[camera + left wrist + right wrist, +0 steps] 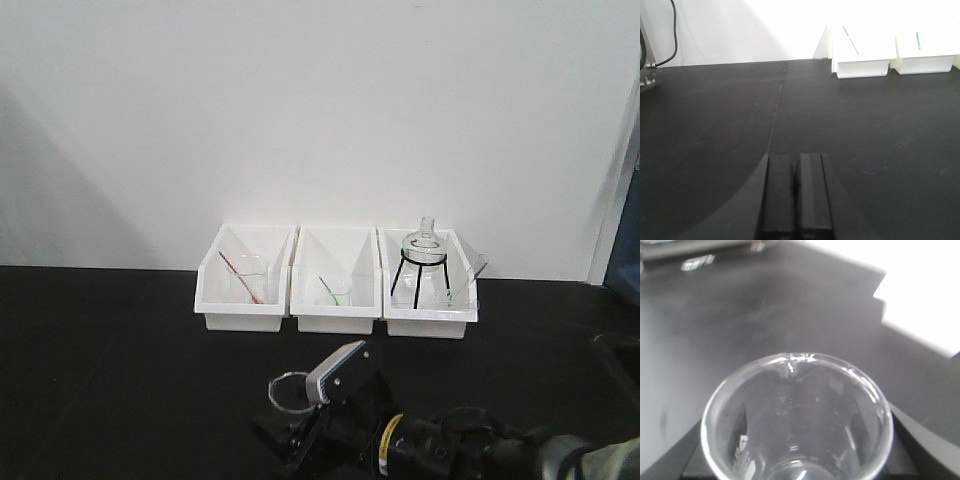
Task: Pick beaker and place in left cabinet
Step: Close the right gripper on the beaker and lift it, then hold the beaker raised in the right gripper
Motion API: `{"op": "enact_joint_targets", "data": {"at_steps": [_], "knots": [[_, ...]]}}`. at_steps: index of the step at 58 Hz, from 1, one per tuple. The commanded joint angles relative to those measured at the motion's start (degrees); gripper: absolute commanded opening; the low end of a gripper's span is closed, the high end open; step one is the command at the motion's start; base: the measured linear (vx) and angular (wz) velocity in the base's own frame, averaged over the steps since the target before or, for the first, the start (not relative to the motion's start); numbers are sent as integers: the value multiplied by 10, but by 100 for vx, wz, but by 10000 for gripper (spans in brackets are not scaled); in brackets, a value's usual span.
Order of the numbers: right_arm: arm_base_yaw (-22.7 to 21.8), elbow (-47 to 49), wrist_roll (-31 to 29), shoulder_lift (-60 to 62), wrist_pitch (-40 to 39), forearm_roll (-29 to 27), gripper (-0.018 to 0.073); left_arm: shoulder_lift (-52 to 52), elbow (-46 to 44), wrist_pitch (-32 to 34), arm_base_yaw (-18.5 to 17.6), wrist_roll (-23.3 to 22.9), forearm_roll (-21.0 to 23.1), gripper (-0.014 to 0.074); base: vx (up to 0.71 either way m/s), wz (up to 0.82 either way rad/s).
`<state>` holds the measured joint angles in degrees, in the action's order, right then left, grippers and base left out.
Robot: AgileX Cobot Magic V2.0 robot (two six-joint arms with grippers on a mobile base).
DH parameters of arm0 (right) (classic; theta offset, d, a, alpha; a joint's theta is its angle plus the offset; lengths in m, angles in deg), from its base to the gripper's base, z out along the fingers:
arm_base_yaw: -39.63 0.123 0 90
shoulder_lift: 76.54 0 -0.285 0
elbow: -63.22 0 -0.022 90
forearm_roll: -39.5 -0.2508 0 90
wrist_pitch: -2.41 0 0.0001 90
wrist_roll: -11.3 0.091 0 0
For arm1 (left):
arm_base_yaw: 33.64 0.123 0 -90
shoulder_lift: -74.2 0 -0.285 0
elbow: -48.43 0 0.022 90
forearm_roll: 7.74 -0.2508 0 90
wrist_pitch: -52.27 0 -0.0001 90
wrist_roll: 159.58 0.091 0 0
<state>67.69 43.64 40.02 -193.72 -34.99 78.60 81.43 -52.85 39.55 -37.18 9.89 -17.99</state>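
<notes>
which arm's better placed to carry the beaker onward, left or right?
Right. The right gripper holds the beaker, rim up, which fills its wrist view. The left gripper is shut and empty above the bare black table, with no glassware near it.

Clear empty beaker (pixel 797 415), pouring lip showing, seemingly raised above tabletop (pixel 715 315).

Three bins (pixel 335 318) abreast against the wall (pixel 300 100), beaker (pixel 289 392) before them.
</notes>
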Motion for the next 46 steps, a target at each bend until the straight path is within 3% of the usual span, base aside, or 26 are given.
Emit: {"op": "enact_joint_targets", "data": {"at_steps": [1, 9, 19, 46], "knots": [[-1, 12, 31, 79, -2, -8, 44, -11, -5, 43, -1, -2, 3, 4, 0, 0], [-1, 14, 80, 150, 77, -8, 14, -11, -5, 43, -1, -2, 3, 4, 0, 0], [-1, 15, 80, 215, 155, -8, 8, -11, -5, 43, -1, -2, 3, 4, 0, 0], [-1, 10, 80, 238, 157, -8, 8, -11, -5, 43, -1, -2, 3, 4, 0, 0]]}}
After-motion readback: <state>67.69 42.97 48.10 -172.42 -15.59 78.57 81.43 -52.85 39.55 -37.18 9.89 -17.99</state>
